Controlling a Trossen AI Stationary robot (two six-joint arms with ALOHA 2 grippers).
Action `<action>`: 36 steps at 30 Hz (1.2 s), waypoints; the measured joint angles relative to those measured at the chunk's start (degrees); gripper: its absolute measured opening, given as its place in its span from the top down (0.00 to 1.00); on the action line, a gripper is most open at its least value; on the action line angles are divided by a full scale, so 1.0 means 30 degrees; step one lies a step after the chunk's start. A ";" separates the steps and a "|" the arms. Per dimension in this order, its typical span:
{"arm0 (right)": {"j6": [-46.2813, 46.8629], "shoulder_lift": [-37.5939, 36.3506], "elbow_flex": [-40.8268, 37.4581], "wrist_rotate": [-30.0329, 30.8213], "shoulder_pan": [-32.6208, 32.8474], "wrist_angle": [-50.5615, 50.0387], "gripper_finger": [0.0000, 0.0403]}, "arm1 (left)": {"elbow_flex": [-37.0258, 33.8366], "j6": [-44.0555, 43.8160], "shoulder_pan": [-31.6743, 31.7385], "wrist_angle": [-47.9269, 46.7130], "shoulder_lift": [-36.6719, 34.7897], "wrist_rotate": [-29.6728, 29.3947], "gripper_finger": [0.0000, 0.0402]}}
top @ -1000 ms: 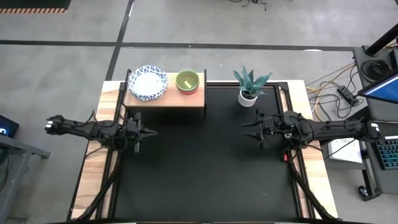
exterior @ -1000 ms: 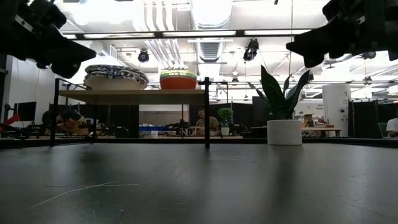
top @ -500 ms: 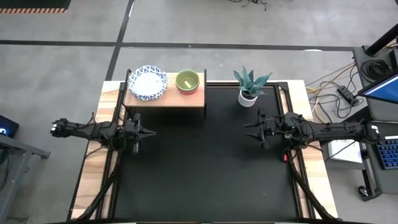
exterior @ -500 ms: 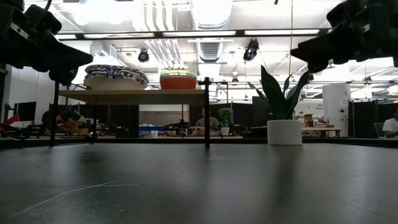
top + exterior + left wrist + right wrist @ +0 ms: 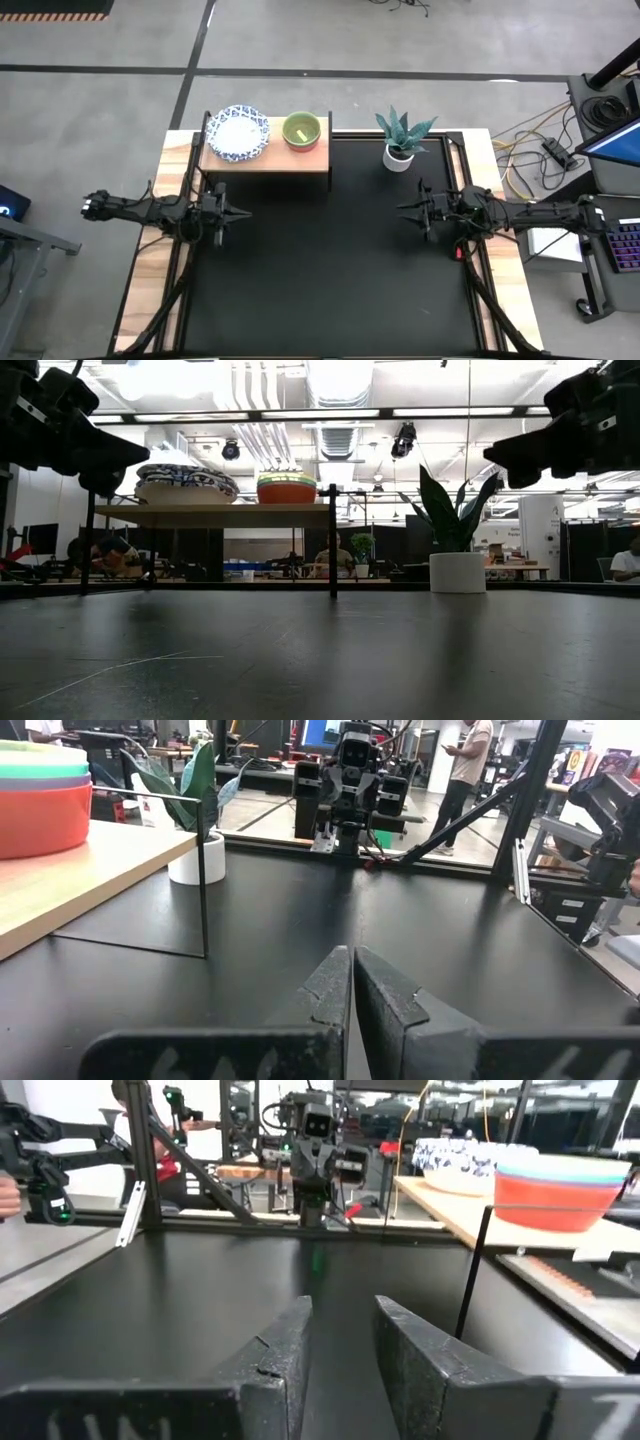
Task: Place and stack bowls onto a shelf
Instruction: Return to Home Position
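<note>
Shelf (image 5: 265,161): upper left of the high view, on the top edge of the tabletop (image 5: 330,270).
Patterned bowls (image 5: 238,132): stacked on the shelf's left end.
Plain bowls (image 5: 302,131): nested just right of them, yellow-green on top.
Left gripper (image 5: 246,212): centre left, empty, fingers pressed together.
Right gripper (image 5: 402,209): centre right, empty, fingers parted.

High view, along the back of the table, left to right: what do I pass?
Stack of white patterned bowls on the shelf → stack of coloured bowls, yellow-green on top → potted plant. The left gripper and right gripper sit further forward than these, so I leave them out.
</note>
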 joint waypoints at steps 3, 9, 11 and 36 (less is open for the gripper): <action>-0.0329 -0.0619 0.0000 -0.0014 0.0000 -0.0600 0.77 | 0.0000 0.0000 0.0000 -0.0007 0.0029 0.0000 1.00; -0.1011 -0.1993 -0.0007 -0.0006 -0.0001 -0.2056 0.79 | 0.0000 -0.0007 0.0000 -0.0015 0.0036 0.0000 1.00; -0.1228 -0.2515 -0.0007 0.0005 -0.0015 -0.2493 0.80 | -0.0004 -0.0007 0.0000 -0.0015 0.0036 -0.0007 1.00; -0.2271 -0.5534 -0.0029 0.0249 -0.0459 -0.6369 0.80 | -0.0007 -0.3230 0.0022 0.0007 0.0411 -0.1168 1.00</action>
